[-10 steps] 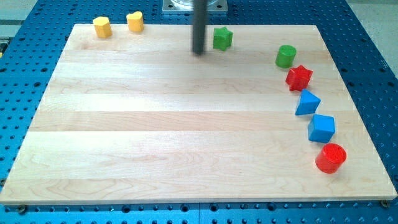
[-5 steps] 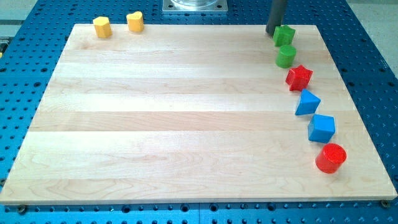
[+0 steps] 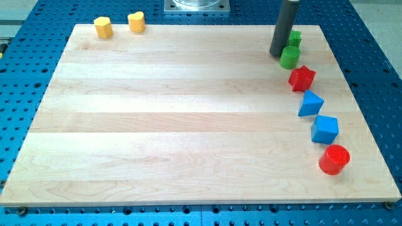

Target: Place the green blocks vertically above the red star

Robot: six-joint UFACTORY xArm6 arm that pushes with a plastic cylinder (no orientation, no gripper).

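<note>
My tip (image 3: 277, 54) is resting on the table (image 3: 176, 113) just left of the green cylinder (image 3: 289, 58), partly hiding the green star (image 3: 294, 38) behind it. This rod end effector has no jaws and is holding nothing. The red star (image 3: 302, 78) is sitting just below the cylinder, with two blue blocks (image 3: 310, 103) (image 3: 325, 129) and a red cylinder (image 3: 334, 159) trailing downward. Two yellow blocks (image 3: 103, 27) (image 3: 136, 21) are lying at the top left.

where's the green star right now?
The green star sits near the board's top edge on the view's right, just above the green cylinder, partly hidden by the rod; my tip is at the cylinder's left.
</note>
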